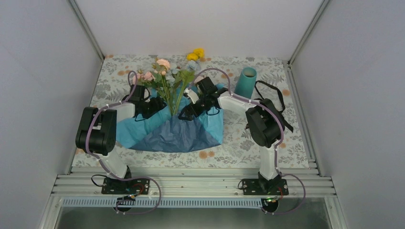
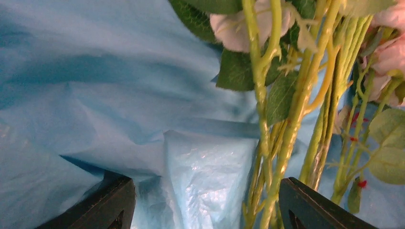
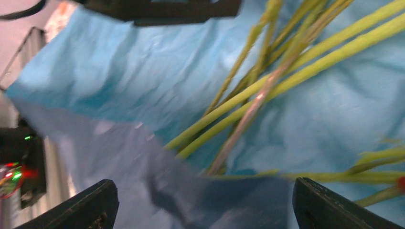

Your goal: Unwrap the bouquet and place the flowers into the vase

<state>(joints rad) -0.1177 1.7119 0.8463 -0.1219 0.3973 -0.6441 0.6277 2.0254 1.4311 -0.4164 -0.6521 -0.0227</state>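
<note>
The flowers point(image 1: 165, 76) lie on opened blue paper point(image 1: 167, 136) mid-table; the vase point(image 1: 246, 82) stands upright to their right; left gripper point(image 2: 206, 207) and right gripper point(image 3: 203, 205) gape wide around the stems point(image 3: 248, 109), holding nothing; closing could pinch paper too, dragging the sheet

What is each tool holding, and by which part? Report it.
Nothing is held. The left tool stands open with flower stems between its jaws, unclamped; the right tool stands open over the blue paper.
</note>
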